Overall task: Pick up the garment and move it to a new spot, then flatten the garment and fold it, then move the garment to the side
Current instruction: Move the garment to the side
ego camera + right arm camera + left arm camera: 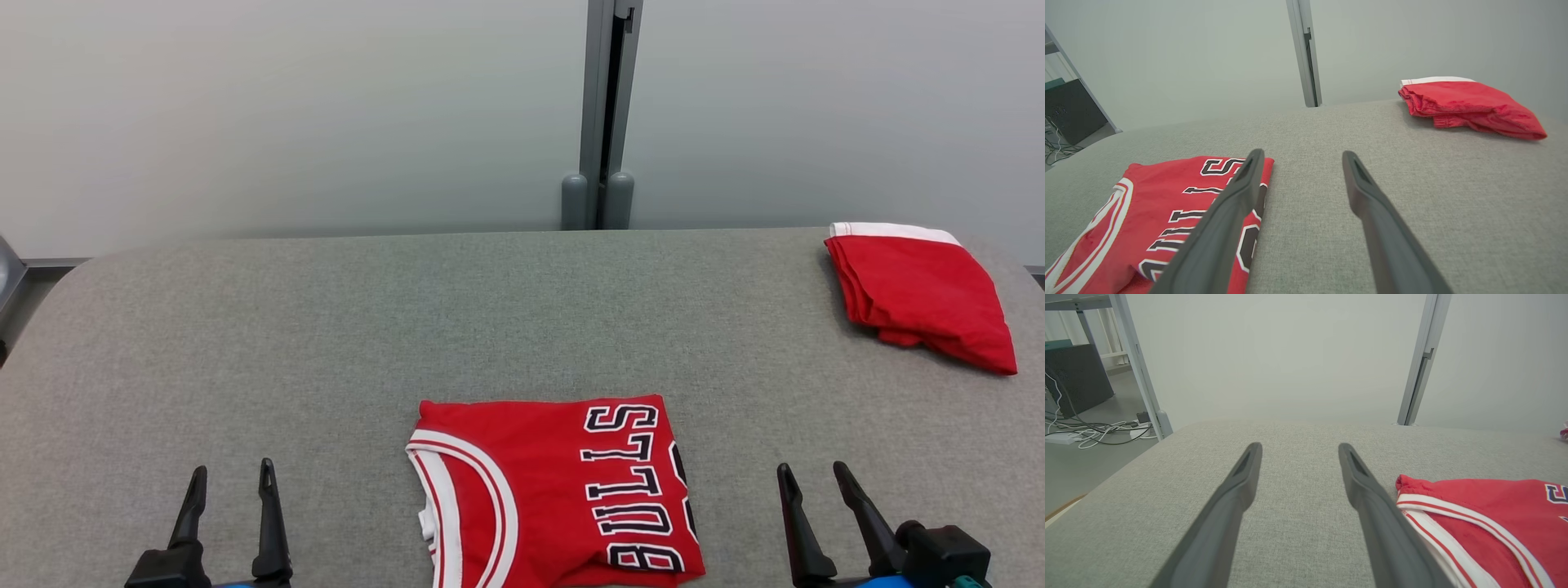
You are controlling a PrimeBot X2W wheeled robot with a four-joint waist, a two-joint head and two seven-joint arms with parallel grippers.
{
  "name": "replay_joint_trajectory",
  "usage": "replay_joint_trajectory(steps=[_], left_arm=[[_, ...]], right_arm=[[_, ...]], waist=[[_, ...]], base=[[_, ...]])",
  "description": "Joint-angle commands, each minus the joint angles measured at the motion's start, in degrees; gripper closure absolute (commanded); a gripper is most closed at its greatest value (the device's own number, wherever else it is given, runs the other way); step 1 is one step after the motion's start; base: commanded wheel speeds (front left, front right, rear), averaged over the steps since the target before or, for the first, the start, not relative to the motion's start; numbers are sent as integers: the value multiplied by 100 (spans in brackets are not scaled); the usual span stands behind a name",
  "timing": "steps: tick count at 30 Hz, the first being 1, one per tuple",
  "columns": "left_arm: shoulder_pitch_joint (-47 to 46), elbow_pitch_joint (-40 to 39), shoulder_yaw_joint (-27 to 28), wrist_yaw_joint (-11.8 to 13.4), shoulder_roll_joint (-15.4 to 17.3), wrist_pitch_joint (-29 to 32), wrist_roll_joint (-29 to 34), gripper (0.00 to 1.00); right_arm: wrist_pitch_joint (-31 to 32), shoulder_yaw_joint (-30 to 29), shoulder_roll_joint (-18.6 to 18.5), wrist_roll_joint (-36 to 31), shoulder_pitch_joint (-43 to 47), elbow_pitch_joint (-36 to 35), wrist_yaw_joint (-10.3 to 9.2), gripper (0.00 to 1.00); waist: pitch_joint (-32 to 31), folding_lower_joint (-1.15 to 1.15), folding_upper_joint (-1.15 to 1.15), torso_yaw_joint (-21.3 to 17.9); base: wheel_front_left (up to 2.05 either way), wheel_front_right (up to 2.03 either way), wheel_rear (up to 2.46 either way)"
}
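Observation:
A folded red jersey with white trim and black "BULLS" lettering, the garment, lies on the grey table near its front edge, at the middle. It also lies at the right in the left wrist view and at the left in the right wrist view. My left gripper hovers open to the jersey's left, with nothing between its fingers. My right gripper stands open to the jersey's right, empty too, its left finger over the jersey's edge in its wrist view.
A second folded red garment with a white band lies at the table's far right corner, also in the right wrist view. A grey post stands behind the table. Cables lie on the floor off the left side.

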Motion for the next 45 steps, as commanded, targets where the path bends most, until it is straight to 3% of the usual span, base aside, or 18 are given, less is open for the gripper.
replay_joint_trajectory(steps=[1, 14, 24, 34, 45], left_arm=[[-49, 10, 1, -9, 0, -23, 47, 0], [-49, 34, 44, -1, 7, -23, 21, 0], [-219, 49, 33, -47, 5, -23, 38, 0], [-430, 28, -16, -38, 2, -23, 3, 0], [-504, 57, -34, 20, -4, -23, -69, 0]], right_arm=[[9, -6, 5, 0, 26, -8, 3, 0], [148, 64, 5, -79, -5, 3, 3, 0], [624, 491, 3, -218, -1336, 395, 3, 0], [1455, 901, -1, -179, -2173, 1711, 3, 0], [1229, 1468, -2, 191, -2095, 2822, 3, 0]], waist=[[0, 0, 0, 3], [9, 0, 0, -17], [157, 0, 0, 18], [486, 0, 0, 201], [629, 0, 0, 166]], base=[[0, 0, 0], [0, 0, 0], [0, 0, 0], [0, 0, 0], [0, 0, 0]])
